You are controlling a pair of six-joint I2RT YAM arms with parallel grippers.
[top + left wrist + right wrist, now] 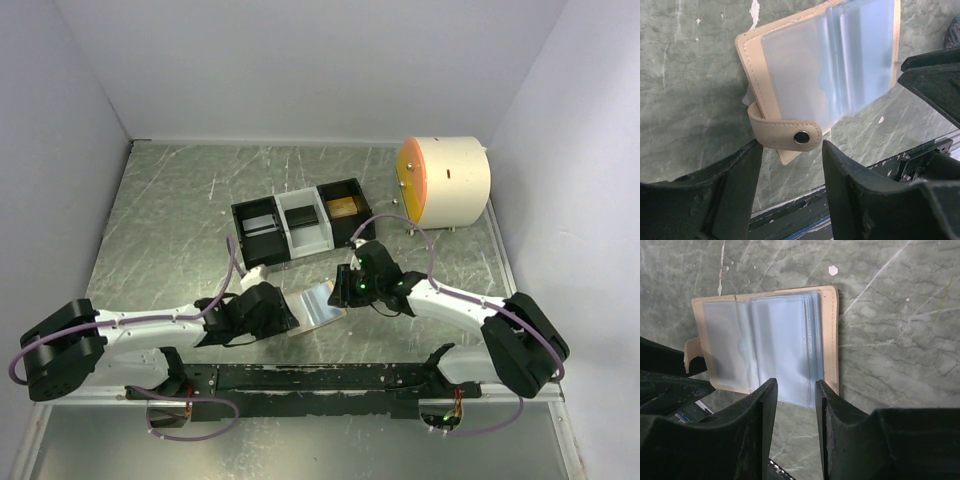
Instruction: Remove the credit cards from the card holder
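The card holder [805, 70] is lying open on the marbled green table [685, 90], tan stitched border round cloudy pale-blue plastic sleeves (too hazy to tell what's in them). Its tan strap [771, 129] with a dark snap button [801, 137] curls over the near edge, right above the gap of the left gripper [792, 150], whose two black fingers [735, 185] are spread wide. A black angular part [935, 80] pokes in from the right, just beside the sleeves

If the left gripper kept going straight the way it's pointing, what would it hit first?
Probably the snap strap of the card holder, lying ahead of the left gripper, in line with its open fingers; depth is unclear.
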